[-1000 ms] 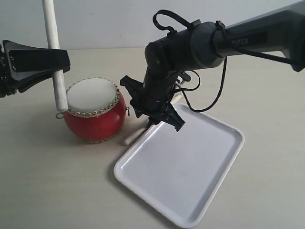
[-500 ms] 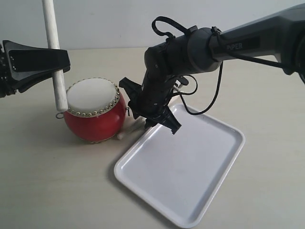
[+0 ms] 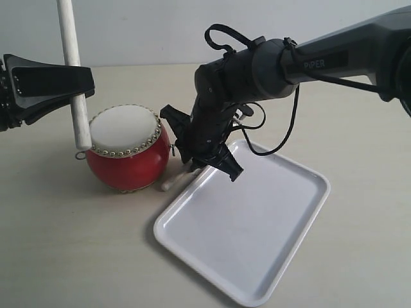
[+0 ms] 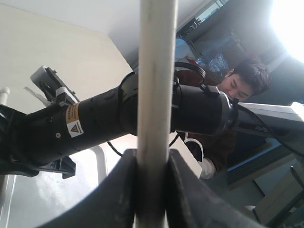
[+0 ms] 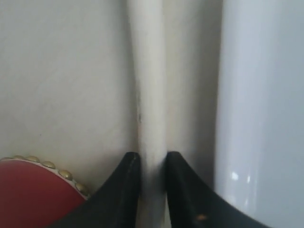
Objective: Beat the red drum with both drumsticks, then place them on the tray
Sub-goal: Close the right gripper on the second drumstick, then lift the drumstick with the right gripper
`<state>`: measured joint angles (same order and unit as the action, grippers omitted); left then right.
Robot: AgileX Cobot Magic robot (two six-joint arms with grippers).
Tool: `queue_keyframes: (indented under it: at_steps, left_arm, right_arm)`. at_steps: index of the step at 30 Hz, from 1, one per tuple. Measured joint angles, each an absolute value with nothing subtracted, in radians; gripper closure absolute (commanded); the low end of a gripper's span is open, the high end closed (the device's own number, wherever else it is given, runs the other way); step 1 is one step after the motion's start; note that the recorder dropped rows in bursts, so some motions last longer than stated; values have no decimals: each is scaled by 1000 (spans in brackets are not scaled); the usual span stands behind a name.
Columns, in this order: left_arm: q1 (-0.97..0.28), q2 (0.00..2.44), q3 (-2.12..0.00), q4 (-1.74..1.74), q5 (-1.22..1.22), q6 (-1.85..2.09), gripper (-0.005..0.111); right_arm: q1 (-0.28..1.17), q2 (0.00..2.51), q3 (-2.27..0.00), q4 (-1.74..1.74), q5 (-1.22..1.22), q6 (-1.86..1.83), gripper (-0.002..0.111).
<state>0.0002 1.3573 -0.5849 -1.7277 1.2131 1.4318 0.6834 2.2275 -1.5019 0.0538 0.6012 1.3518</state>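
Observation:
The red drum [image 3: 125, 151] with its cream skin stands on the table left of the white tray [image 3: 257, 218]. My left gripper [image 3: 83, 86] is shut on one pale drumstick [image 3: 72, 64], held upright just left of the drum, its lower end beside the drum's rim. In the left wrist view that drumstick [image 4: 156, 71] runs straight up from the left gripper [image 4: 151, 166]. The other drumstick [image 3: 174, 181] lies on the table between drum and tray. My right gripper [image 3: 199, 157] reaches down over it. In the right wrist view the right gripper [image 5: 152, 159] presses on both sides of this drumstick [image 5: 148, 85].
The right arm [image 3: 257, 64] stretches in from the right above the tray's far corner, with a cable loop [image 3: 282, 138] hanging near it. The drum's studded edge [image 5: 33, 194] and the tray rim [image 5: 223, 118] lie close on either side of the right gripper.
The right gripper moved a little toward the drum, came down over the lying drumstick, and its jaws narrowed onto it. The left gripper and its stick stayed still.

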Motion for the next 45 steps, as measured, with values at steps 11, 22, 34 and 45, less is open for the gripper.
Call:
queue_keyframes:
  at_steps: [11, 22, 34, 45]
  left_arm:
    - [0, 1357, -585, -1728, 1213, 1432, 107]
    - [0, 1357, -623, -1656, 1186, 1336, 107]
    - [0, 1302, -881, -770, 930, 703, 107]
    - [-244, 1053, -742, -71, 976, 216, 107]
  right_arm:
    - [685, 2225, -1502, 12, 603, 1319, 108]
    - [585, 1952, -1502, -74, 675, 962, 108]
    - [383, 1715, -1502, 129, 1217, -190, 108]
    - [604, 1633, -1413, 191, 1222, -249, 108]
